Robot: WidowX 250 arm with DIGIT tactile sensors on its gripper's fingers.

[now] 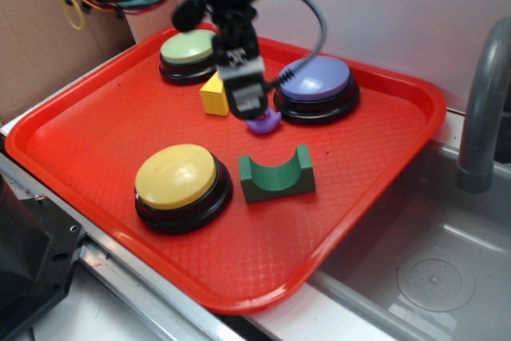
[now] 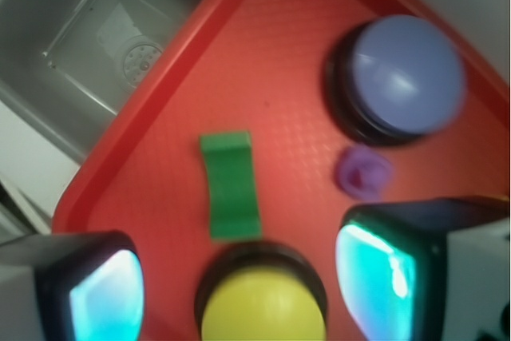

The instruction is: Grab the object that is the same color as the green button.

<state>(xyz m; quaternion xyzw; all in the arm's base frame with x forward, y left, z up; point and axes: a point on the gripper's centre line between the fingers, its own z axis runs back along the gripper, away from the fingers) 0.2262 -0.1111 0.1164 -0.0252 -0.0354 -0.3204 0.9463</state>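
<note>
On the red tray (image 1: 88, 125), your green arch block (image 1: 277, 175) lies beside the yellow button (image 1: 177, 178). Your gripper (image 2: 239, 277) hovers open and empty, apparently near the purple duck (image 1: 264, 123).

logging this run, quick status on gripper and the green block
Gripper open, empty, hovering over purple duck. Green arch block untouched on red tray, beside yellow button. Nothing covering it.
</note>
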